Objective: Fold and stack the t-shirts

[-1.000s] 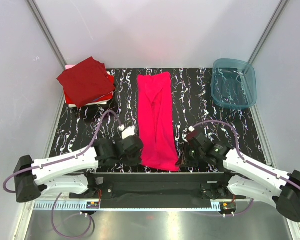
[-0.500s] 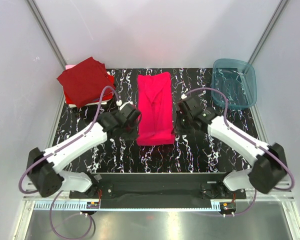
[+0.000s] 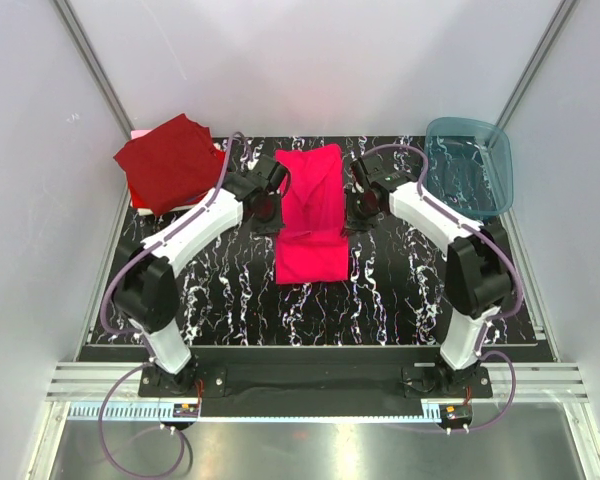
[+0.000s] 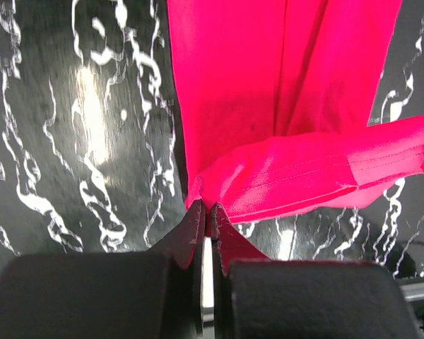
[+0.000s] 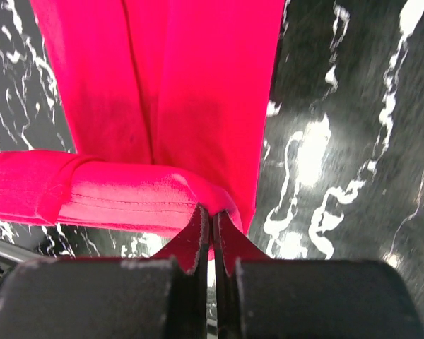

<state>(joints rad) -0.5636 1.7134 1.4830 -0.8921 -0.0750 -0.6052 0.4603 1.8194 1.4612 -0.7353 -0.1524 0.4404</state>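
The magenta-pink t-shirt [image 3: 313, 215] lies as a long strip in the middle of the black marbled table, its near end doubled over toward the far end. My left gripper [image 3: 271, 215] is shut on the left corner of the lifted hem [image 4: 283, 180]. My right gripper [image 3: 354, 213] is shut on the right corner of that hem [image 5: 113, 198]. Both hold the hem above the strip's middle. A stack of folded t-shirts [image 3: 173, 165], dark maroon on top with red and white below, sits at the far left.
A teal translucent bin [image 3: 467, 167] stands at the far right of the table [image 3: 400, 290]. White walls and slanted metal posts close in the back and sides. Both arms stretch across the table toward the middle.
Both grippers have carried the pink shirt's near hem away from the front edge toward the far end, folding the strip over itself. The arms are now stretched out.
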